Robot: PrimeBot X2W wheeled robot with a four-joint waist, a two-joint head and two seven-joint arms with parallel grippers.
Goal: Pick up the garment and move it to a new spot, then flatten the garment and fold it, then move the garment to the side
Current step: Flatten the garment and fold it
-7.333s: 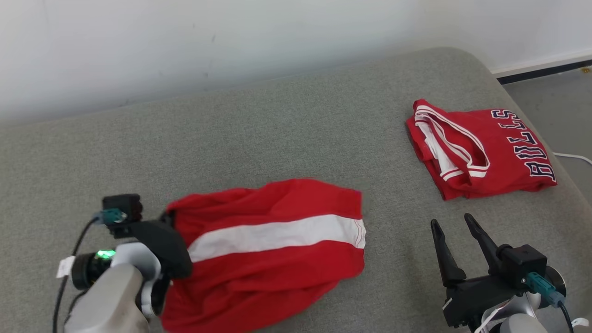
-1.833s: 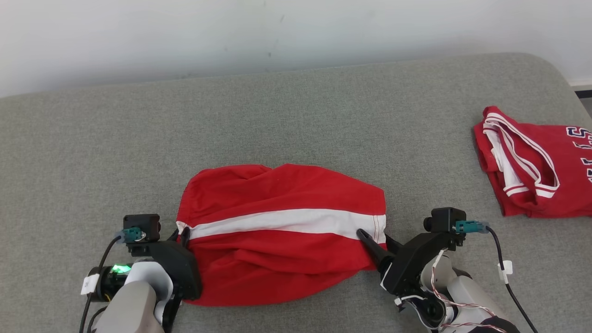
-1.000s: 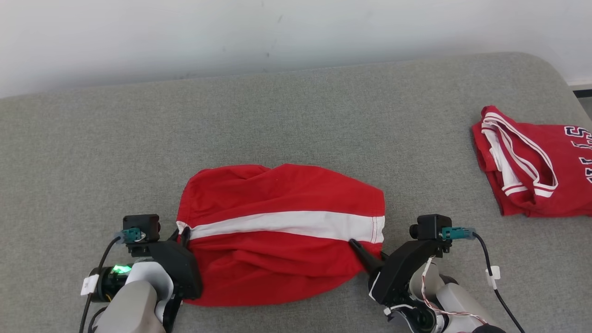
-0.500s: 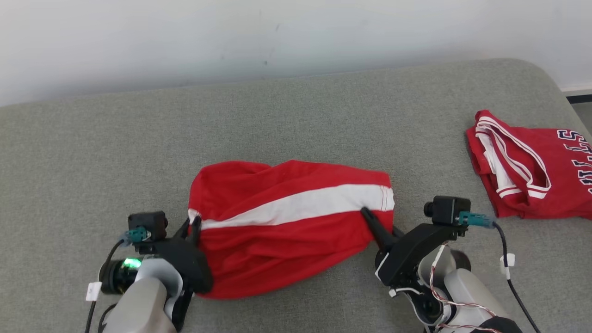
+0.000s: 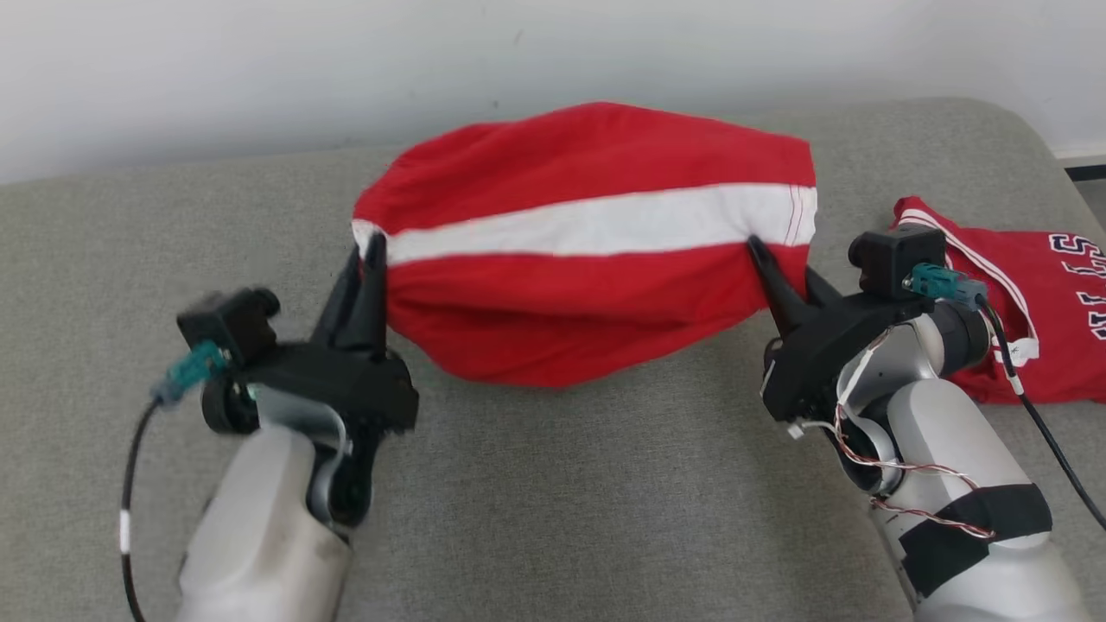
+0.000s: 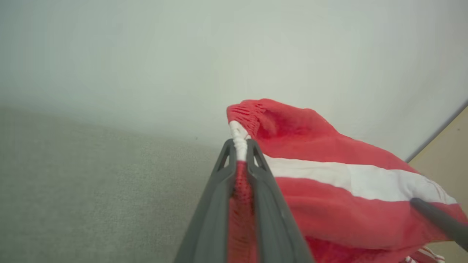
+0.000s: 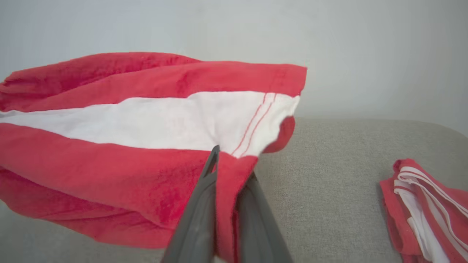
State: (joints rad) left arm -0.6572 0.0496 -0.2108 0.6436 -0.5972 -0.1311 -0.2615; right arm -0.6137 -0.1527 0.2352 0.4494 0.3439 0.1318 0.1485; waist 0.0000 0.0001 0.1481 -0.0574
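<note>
red garment (image 5: 596,328) stretched between left pincer (image 5: 371,246) and right pincer (image 5: 765,259), each clamped on one end, over grey cushion (image 5: 562,501); open cushion in front; folded jersey (image 5: 1058,345) at right edge; white wall (image 5: 259,69) behind.

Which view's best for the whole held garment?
Head view: the garment shows whole, stretched between the left end effector and right end effector. Left wrist shows its pinched waistband end; right wrist, the pinched hem corner.

Head camera looks down, wrist cameras closely along fingers (image 6: 212,204); all share the garment (image 5: 596,328).
</note>
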